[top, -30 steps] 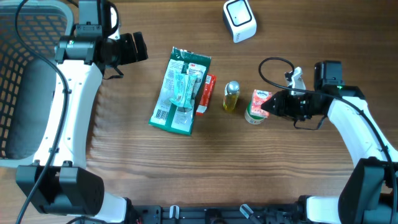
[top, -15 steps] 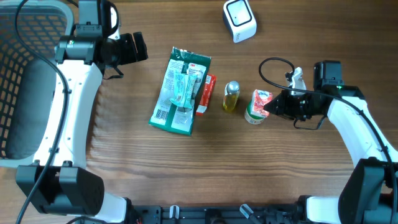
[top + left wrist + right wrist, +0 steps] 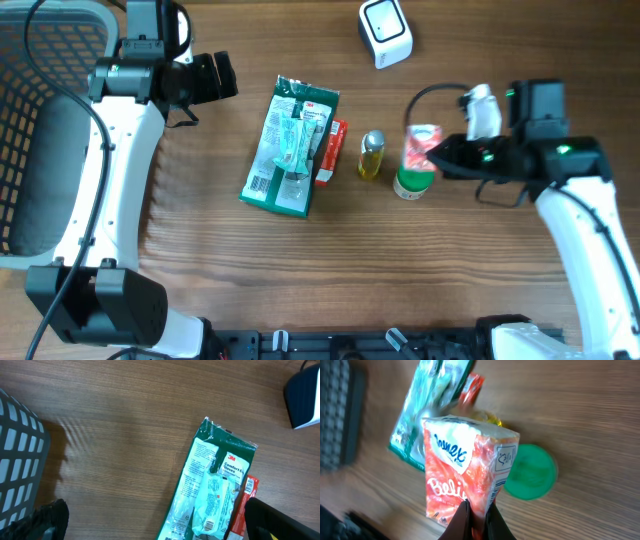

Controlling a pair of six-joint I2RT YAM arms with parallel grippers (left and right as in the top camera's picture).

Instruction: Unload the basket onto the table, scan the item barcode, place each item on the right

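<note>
My right claw (image 3: 476, 520), clamped on the edge of the tissue packet (image 3: 465, 470), right of centre overhead.
I should hold firm and carry it left and toward the front to let go by the green 3M pack, clearing the green lid (image 3: 530, 471) below.

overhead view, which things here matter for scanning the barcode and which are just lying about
In the job: tissue pack, right gripper shut on it, white scanner.
Lying about: green 3M pack, red box, yellow bottle, green-lidded tub, basket.
</note>
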